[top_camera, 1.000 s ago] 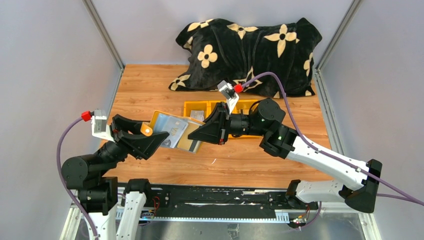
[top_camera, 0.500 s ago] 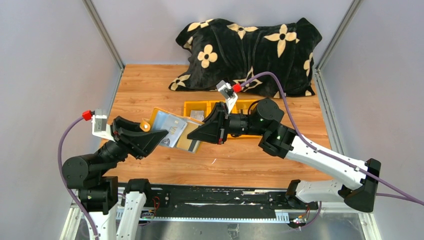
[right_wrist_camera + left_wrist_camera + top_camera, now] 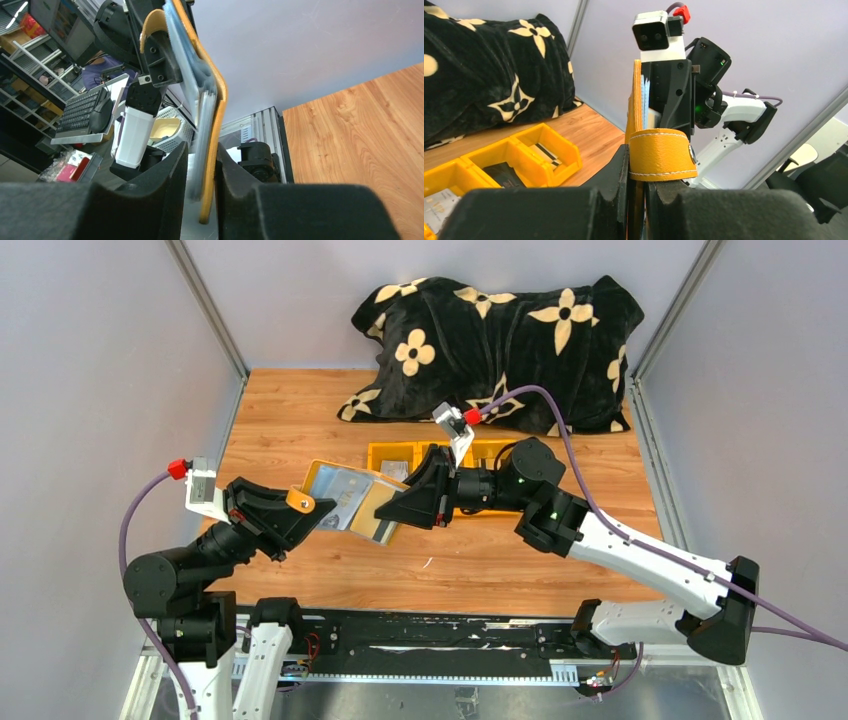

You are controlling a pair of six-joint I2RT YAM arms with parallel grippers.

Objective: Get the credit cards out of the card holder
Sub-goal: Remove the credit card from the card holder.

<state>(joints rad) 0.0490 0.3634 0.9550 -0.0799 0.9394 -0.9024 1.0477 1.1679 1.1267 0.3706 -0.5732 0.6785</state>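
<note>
**Left arm:** reaches high from the near-left base towards centre. The left tool (image 3: 300, 519) is clamped on the tab end of the card holder (image 3: 372, 522).

**Right arm:** elbow bent, forearm reaching leftward. The right tool (image 3: 392, 512) straddles the opposite end; whether it pinches cannot be told.

**Card holder:** open and held above the counter (image 3: 480, 555). Its long axis runs left-right with the sleeves facing the near side, credit cards (image 3: 352, 508) inside.

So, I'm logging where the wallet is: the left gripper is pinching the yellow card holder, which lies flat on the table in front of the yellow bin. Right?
Not quite. The left gripper is pinching the card holder in front of the yellow bin, but the holder does not lie flat on the table. It is held up off it, standing on edge, as the left wrist view shows.
</note>
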